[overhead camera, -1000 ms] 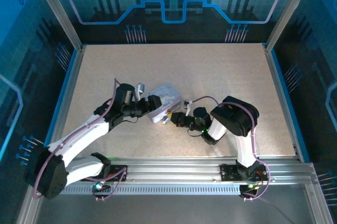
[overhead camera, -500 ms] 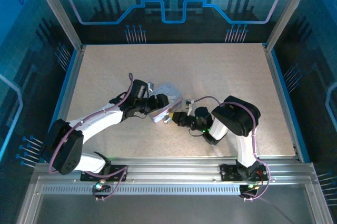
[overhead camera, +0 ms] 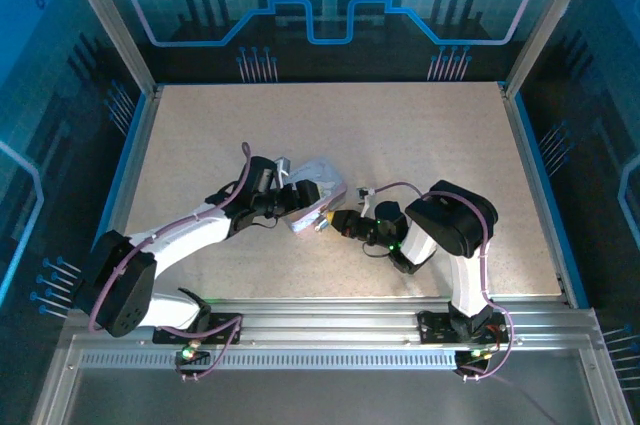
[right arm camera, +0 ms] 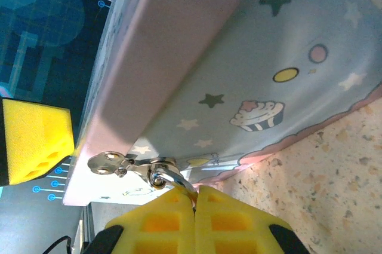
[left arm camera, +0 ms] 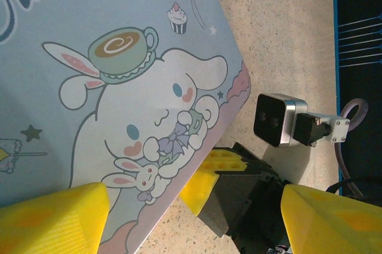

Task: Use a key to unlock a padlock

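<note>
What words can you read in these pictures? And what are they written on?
"innam": curly dark blue letters on the lid of the pale blue tin, in the left wrist view. The picture's top edge cuts them off, so this reading is rough.
The tin in the top view: any print is too small to read.
The tin in the right wrist view: stars and a cupcake, no words.

Item count: one cartoon tin (overhead camera: 322, 180), one metal ring (right arm camera: 170, 177), one table (overhead camera: 420, 135), two grippers: left gripper (overhead camera: 298, 203), right gripper (overhead camera: 330, 219).
</note>
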`<move>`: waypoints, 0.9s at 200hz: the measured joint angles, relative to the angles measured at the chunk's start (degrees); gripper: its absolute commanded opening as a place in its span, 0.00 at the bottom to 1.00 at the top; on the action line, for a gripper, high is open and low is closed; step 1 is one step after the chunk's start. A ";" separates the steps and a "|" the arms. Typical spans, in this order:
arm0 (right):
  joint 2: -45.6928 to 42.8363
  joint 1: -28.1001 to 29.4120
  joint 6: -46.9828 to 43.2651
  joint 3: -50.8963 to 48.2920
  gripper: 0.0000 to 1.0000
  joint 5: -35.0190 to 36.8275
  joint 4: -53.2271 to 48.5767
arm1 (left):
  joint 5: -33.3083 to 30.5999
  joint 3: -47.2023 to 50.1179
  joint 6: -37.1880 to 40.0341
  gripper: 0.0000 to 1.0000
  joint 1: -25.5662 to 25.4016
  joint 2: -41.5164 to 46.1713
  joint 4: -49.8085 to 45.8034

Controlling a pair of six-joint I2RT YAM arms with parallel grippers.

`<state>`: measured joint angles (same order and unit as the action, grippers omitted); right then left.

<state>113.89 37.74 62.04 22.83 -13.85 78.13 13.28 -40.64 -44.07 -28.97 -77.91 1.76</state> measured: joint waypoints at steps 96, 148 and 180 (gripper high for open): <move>-0.87 -0.79 3.02 -1.20 0.06 -0.61 0.02 | 0.07 0.70 -1.03 0.81 -0.13 0.20 2.03; -0.96 -0.94 3.80 -1.49 0.06 -0.74 0.39 | 0.24 1.20 -1.05 0.81 -0.20 0.35 2.91; -1.44 -2.16 4.20 -2.08 0.06 0.00 -0.31 | 0.26 1.79 -1.07 0.81 -0.20 0.55 3.78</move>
<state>112.44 35.57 66.24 20.75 -13.85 77.82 13.54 -38.85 -45.15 -29.17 -77.36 5.54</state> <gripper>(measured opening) 0.054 0.805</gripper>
